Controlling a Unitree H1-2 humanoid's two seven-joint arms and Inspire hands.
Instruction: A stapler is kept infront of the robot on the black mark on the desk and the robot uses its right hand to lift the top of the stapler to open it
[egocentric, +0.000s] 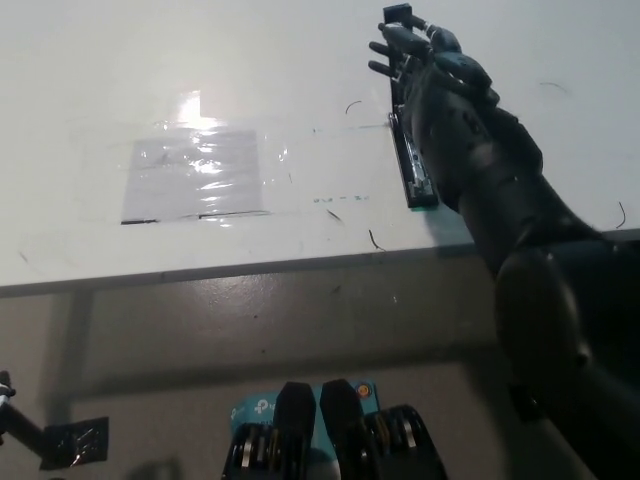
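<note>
The black stapler lies near the right front of the white desk (300, 80), its base (414, 175) flat on the surface with a green edge at its near end. Its top arm (400, 16) is swung up and away from the base. My black right hand (432, 75) reaches in from the bottom right and covers the hinge area. Its fingers (388, 50) are fairly straight against the raised top arm, so the hand is not shut on it. My left hand does not show in the head view.
A sheet under shiny clear tape (195, 175) lies on the desk left of the stapler. The desk's front edge (250, 268) runs across the middle, with grey floor below. A black bracket (72, 442) sits at the bottom left, a blue box (250, 412) at the bottom.
</note>
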